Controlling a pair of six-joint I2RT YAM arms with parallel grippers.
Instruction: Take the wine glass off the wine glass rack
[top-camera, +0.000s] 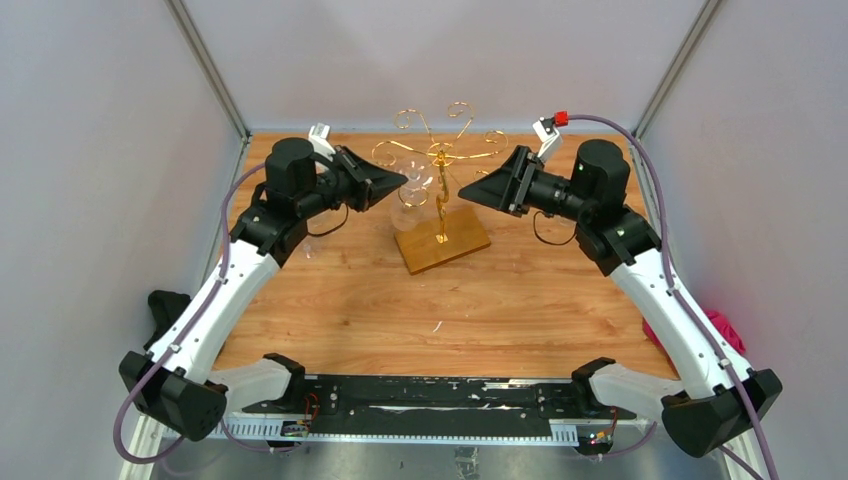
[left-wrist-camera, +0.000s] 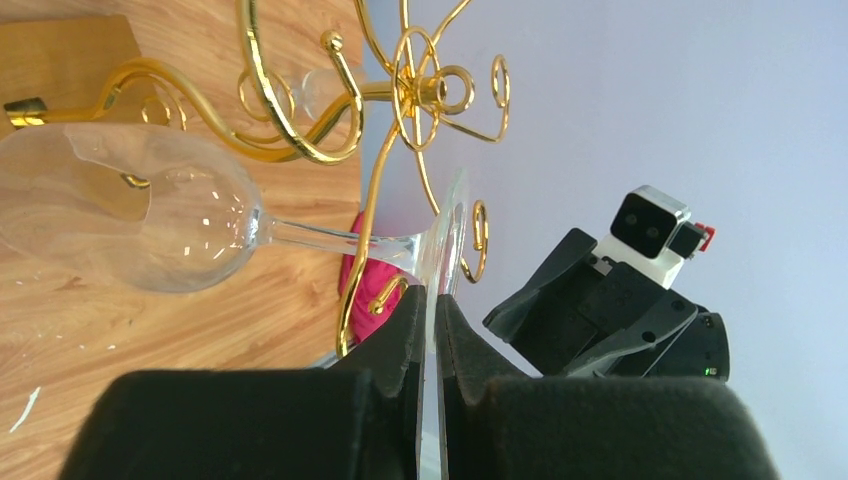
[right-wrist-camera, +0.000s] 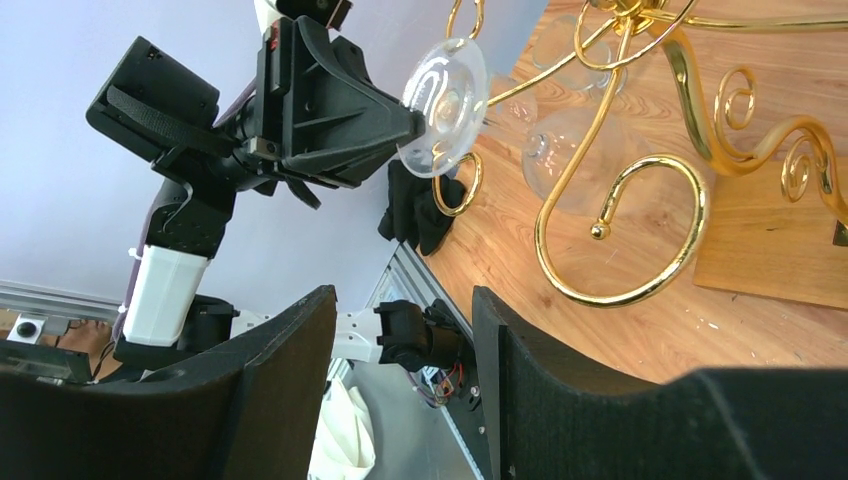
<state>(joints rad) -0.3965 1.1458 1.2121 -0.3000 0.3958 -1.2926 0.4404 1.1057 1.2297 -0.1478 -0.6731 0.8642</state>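
Left jaws, black, padded: closed narrow on the rim of the round foot of the clear stemmed wine glass (left-wrist-camera: 150, 215). The glass hangs bowl-down from the gold wire wine glass rack (top-camera: 445, 243), on the left-arm side of the rack's pole.

Right jaws, black: part open, holding nothing, on the opposite side of the rack and apart from it.

Light wooden counter (top-camera: 400, 310): carries the rack's flat wooden base.

Handling note, as judgement: draw the foot outward from the pole along its scrolled arm, level, until the stem clears the curled end. Tilting risks knocking the bowl on the wire. The thin rim grip may slip.
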